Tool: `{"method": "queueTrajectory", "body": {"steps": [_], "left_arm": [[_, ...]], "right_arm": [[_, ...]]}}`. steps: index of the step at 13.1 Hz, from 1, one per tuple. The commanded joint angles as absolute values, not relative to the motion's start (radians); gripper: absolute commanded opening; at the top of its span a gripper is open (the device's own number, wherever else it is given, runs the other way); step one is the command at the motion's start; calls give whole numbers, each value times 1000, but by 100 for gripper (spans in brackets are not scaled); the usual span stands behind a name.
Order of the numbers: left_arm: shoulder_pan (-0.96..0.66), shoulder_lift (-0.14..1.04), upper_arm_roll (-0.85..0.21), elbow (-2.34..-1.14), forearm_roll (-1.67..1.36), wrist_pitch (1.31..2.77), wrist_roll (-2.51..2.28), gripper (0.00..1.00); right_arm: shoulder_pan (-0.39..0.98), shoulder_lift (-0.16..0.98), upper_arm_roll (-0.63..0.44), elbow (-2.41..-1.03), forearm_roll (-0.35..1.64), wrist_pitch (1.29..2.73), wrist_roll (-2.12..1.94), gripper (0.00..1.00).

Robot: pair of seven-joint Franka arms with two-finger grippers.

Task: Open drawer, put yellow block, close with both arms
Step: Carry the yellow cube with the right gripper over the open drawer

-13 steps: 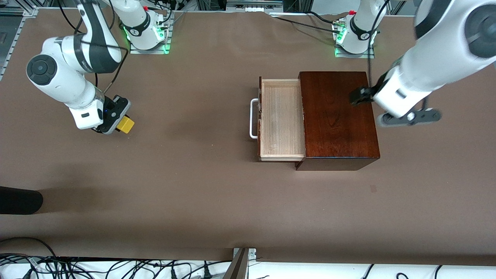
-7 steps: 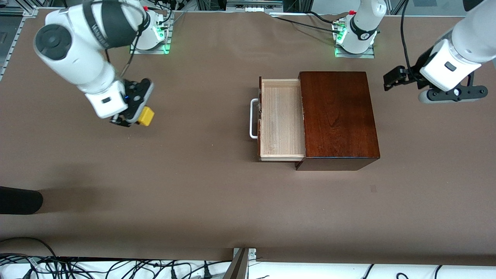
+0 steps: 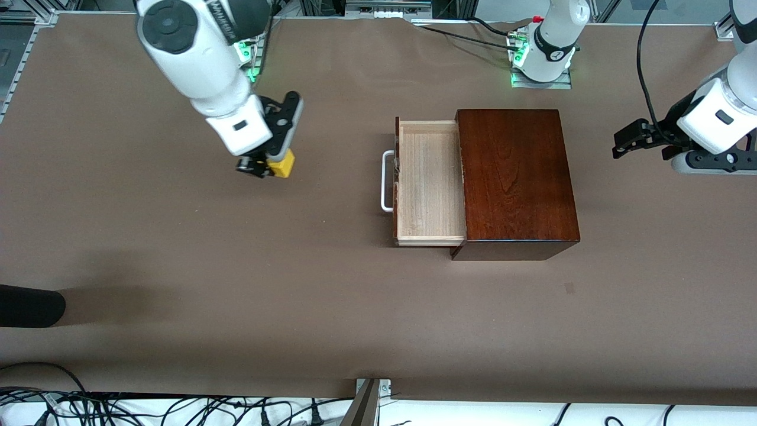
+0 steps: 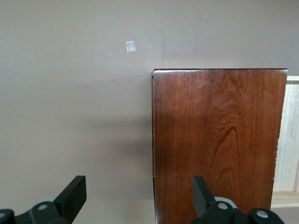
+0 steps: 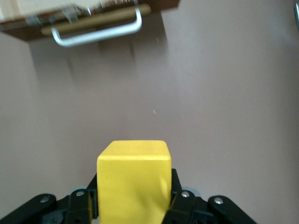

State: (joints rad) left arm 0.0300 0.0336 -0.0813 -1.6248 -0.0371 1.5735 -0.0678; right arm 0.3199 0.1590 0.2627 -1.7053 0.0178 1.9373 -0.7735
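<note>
The drawer (image 3: 429,180) stands pulled out of the dark wooden box (image 3: 514,177), its pale tray empty and its white handle (image 3: 387,180) pointing toward the right arm's end. My right gripper (image 3: 269,167) hangs over bare table in front of the drawer, shut on the yellow block (image 3: 281,165). In the right wrist view the yellow block (image 5: 133,179) fills the right gripper (image 5: 134,196), with the handle (image 5: 98,32) ahead. My left gripper (image 3: 630,141) is open over the table beside the box, toward the left arm's end. In the left wrist view the left gripper (image 4: 138,196) looks down on the box (image 4: 217,140).
A black object (image 3: 29,305) lies at the table edge at the right arm's end, nearer the camera. Cables run along the nearest edge. A small mark (image 3: 569,288) sits on the brown cloth nearer the camera than the box. The arm bases (image 3: 541,56) stand along the top.
My right gripper has lifted the yellow block and carried it toward the drawer. My left arm has swung off the box top toward its own end of the table.
</note>
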Motion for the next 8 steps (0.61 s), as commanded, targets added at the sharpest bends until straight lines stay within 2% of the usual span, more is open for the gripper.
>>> {"method": "queueTrajectory", "body": {"steps": [1,8], "left_arm": [[38,66,-89,-1595,-25,1585,-46,100],[23,77,-103,-1586,-21,1589,-43,100]], "right_arm": [[415,253,258,-1588,21,1921,-698,1],[630,439,253,-1425,-24,1965,-560,1]]}}
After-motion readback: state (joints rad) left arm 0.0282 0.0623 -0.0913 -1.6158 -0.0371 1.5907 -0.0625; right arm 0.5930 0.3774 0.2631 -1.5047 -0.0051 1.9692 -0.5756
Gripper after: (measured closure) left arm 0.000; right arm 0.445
